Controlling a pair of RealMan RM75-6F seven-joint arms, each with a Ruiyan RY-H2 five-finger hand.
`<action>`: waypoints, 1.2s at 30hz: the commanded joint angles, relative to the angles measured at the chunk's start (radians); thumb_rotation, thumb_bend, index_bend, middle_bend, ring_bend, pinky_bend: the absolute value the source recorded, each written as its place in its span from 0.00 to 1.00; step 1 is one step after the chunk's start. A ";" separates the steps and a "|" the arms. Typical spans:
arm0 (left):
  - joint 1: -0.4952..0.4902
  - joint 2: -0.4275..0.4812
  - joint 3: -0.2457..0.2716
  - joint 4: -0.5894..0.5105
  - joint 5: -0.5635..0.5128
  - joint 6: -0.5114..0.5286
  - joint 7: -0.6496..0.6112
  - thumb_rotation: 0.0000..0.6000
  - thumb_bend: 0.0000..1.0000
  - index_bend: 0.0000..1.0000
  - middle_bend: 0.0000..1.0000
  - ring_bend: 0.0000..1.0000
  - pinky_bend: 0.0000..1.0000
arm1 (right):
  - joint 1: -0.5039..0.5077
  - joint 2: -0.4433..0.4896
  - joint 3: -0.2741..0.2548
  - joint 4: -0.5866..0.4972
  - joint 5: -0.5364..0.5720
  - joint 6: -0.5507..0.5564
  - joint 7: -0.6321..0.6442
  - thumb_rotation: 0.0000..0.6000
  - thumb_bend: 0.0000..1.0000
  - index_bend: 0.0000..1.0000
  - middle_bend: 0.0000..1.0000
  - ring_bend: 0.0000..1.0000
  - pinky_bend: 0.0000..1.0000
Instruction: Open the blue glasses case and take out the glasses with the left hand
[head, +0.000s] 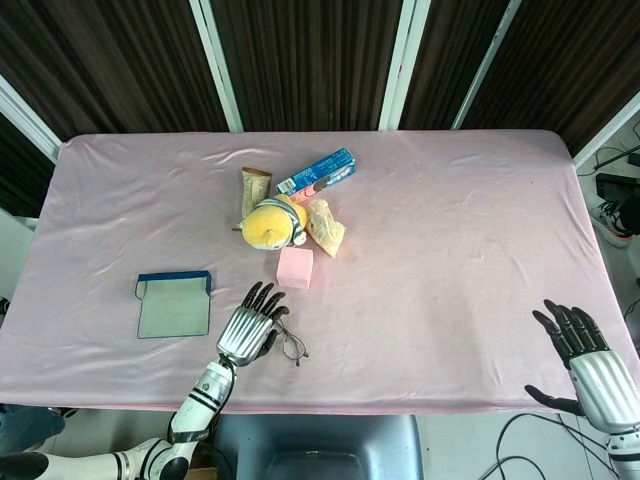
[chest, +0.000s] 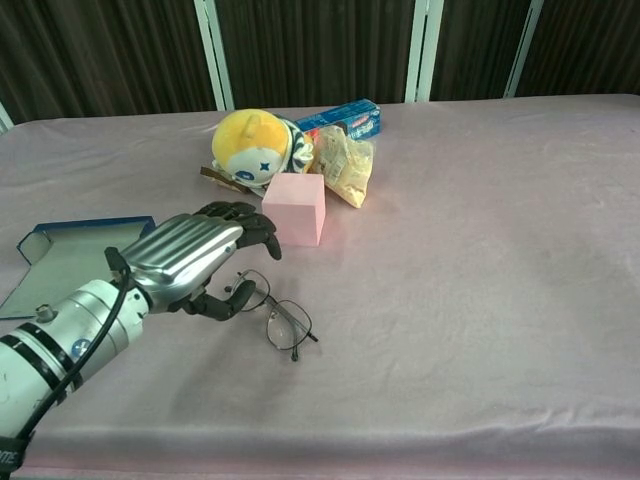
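Note:
The blue glasses case (head: 173, 303) lies open and empty on the pink cloth at the left; in the chest view the case (chest: 70, 250) shows behind my left forearm. The thin-framed glasses (chest: 275, 315) lie on the cloth just right of my left hand (chest: 195, 260), with the thumb close beside one lens and the fingers stretched out above them, not closed on the frame. From above, the glasses (head: 291, 344) sit at the right of the left hand (head: 248, 328). My right hand (head: 590, 365) hovers off the table's near right corner, fingers spread, holding nothing.
A pink cube (chest: 294, 208) stands just beyond the left hand's fingertips. Behind it cluster a yellow plush toy (chest: 250, 145), a snack bag (chest: 345, 165), a blue packet (chest: 345, 118) and a brown bar (head: 254, 187). The table's near edge (head: 330, 408) runs close below the left hand.

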 joint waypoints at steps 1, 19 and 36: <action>0.006 0.011 0.007 -0.014 0.022 0.028 -0.024 1.00 0.46 0.13 0.10 0.00 0.03 | -0.002 0.000 0.000 0.003 -0.001 0.005 0.005 1.00 0.19 0.00 0.00 0.00 0.09; 0.319 0.549 0.308 -0.126 0.284 0.446 -0.441 1.00 0.42 0.00 0.00 0.00 0.00 | 0.001 -0.018 0.002 -0.006 0.011 -0.021 -0.047 1.00 0.19 0.00 0.00 0.00 0.09; 0.449 0.617 0.300 -0.101 0.296 0.529 -0.508 1.00 0.42 0.00 0.00 0.00 0.00 | 0.020 -0.048 0.011 -0.035 0.043 -0.080 -0.146 1.00 0.19 0.00 0.00 0.00 0.09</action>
